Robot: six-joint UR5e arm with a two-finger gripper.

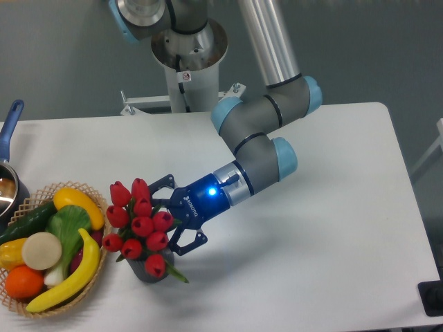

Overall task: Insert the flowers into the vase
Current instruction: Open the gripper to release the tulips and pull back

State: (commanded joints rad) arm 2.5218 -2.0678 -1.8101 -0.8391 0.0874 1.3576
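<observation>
Gripper (166, 218) fingers spread, behind the flowers (140, 225), not clamping them; red buds bunch over the vase (149, 270), hiding its mouth. Wicker basket (43, 197) just left.

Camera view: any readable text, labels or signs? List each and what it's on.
White lettering on the gripper body: a brand mark, too small and blurred to read.
Small red and white round sticker on the robot base column: a sign, too small to read.
No text shows on the flowers, the vase or the wicker basket.
</observation>
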